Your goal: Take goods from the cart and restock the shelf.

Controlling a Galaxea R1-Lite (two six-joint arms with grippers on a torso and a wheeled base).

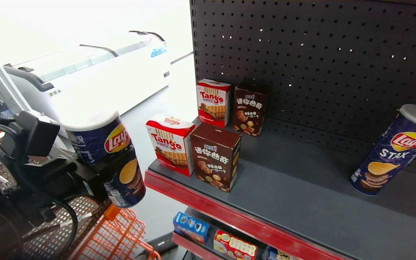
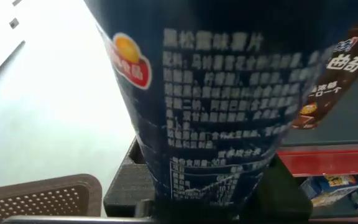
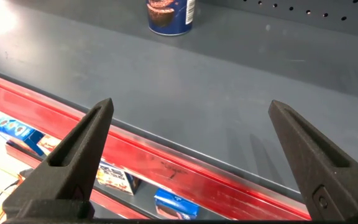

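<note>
- My left hand [image 1: 89,169] grips a chips can [image 1: 103,144] above the cart [image 1: 117,234], beside the shelf [image 1: 302,195].
- My right hand [image 3: 190,112] gapes wide, empty, over the shelf.

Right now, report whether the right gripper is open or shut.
Open. In the right wrist view the right gripper has its two fingers spread wide apart with nothing between them, above the shelf.

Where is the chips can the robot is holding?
In the head view the chips can is on the robot's left, held in the left gripper over the orange cart, near the front red wafer box.
</note>
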